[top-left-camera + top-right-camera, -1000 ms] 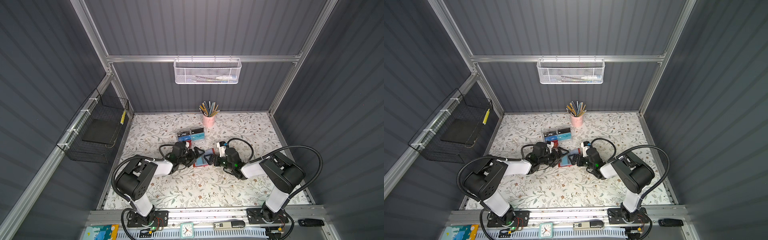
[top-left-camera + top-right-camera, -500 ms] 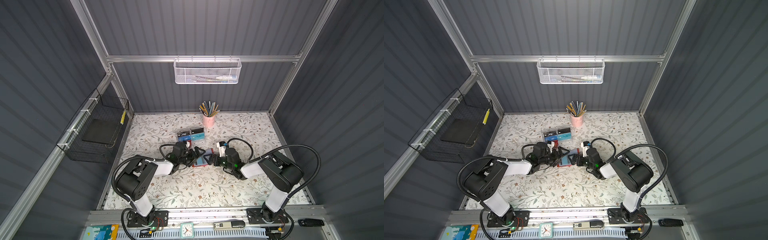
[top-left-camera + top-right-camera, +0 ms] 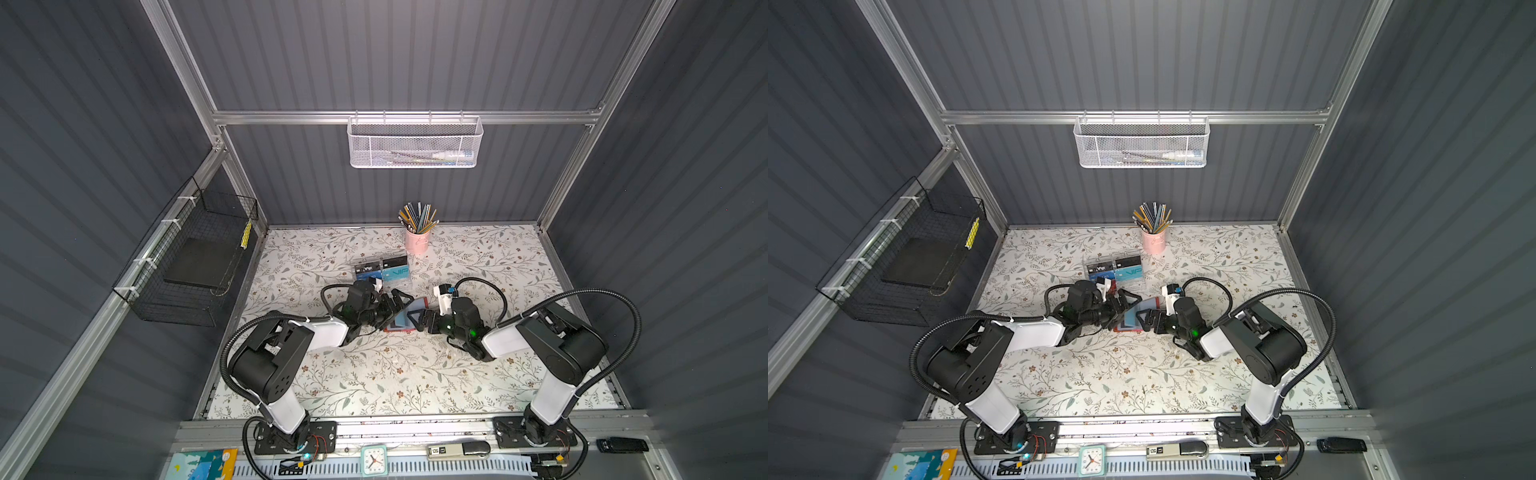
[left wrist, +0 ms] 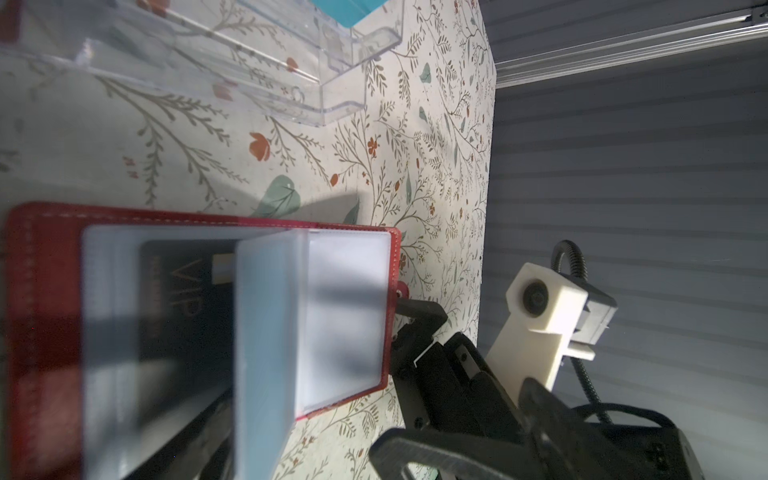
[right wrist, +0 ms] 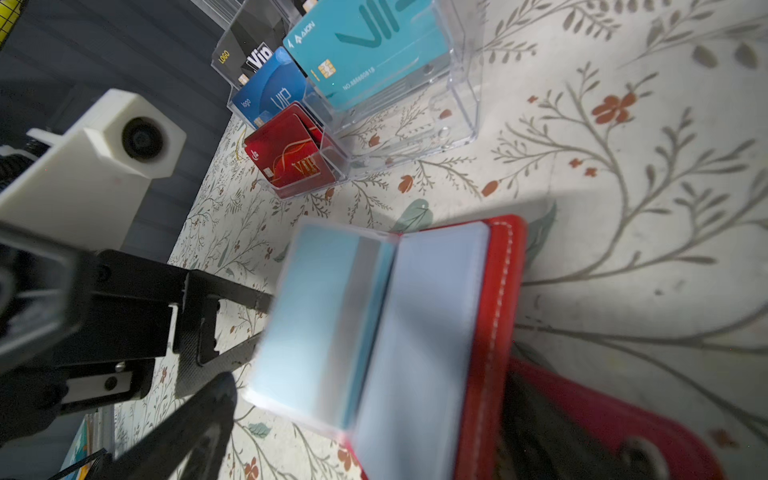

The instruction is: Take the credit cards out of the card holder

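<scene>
Tabletop (image 3: 374, 374): floral-print sheet
Red leather-look card holder (image 4: 345, 307): open mid-table, between both grippers
Black "VIP" credit card (image 4: 183, 299): inside sleeve
Left gripper (image 3: 395, 309): fingers apart
Right gripper (image 3: 417, 323): fingers apart
Behind: clear plastic compartmented box (image 3: 382, 270)

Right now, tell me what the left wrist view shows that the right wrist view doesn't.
Only the left wrist view: a black VIP card inside a sleeve of the holder. Only the right wrist view: a blue card and a red card standing in the box. Both: the open red holder, the clear box, the teal card (just a corner in the left wrist view) and the floral table.
</scene>
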Available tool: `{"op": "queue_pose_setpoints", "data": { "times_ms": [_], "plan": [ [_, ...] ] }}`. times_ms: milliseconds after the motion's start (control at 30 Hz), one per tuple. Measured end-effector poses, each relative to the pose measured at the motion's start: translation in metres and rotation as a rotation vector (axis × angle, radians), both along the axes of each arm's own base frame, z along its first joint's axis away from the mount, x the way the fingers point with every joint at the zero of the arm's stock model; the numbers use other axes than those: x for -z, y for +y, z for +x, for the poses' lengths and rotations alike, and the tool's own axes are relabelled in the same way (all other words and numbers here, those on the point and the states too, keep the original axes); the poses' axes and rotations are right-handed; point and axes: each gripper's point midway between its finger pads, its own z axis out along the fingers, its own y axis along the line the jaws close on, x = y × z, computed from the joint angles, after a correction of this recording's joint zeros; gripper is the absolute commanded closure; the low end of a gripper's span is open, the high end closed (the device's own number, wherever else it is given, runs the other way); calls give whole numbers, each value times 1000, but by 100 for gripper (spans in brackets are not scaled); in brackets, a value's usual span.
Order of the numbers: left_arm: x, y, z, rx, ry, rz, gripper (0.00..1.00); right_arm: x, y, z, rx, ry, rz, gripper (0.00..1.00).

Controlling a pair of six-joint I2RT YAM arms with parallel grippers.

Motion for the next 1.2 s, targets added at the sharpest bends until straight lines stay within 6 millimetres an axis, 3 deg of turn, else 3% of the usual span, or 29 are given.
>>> {"op": "queue_pose_setpoints", "data": {
  "times_ms": [433,733,900,1200],
  "plan": [
    [-23,-23,3,32,-46,-26,0,-2,-8,-21,-24,26,33,1],
    [2,-39,1,52,4,-1,0,-2,-31,-43,-3,46,27,1],
    [13,-55,-4,77,25,-5,0,-2,-33,-45,1,48,30,1],
    [4,-66,-3,82,11,-31,0,-2,-35,-48,1,44,42,1]
  ]
}}
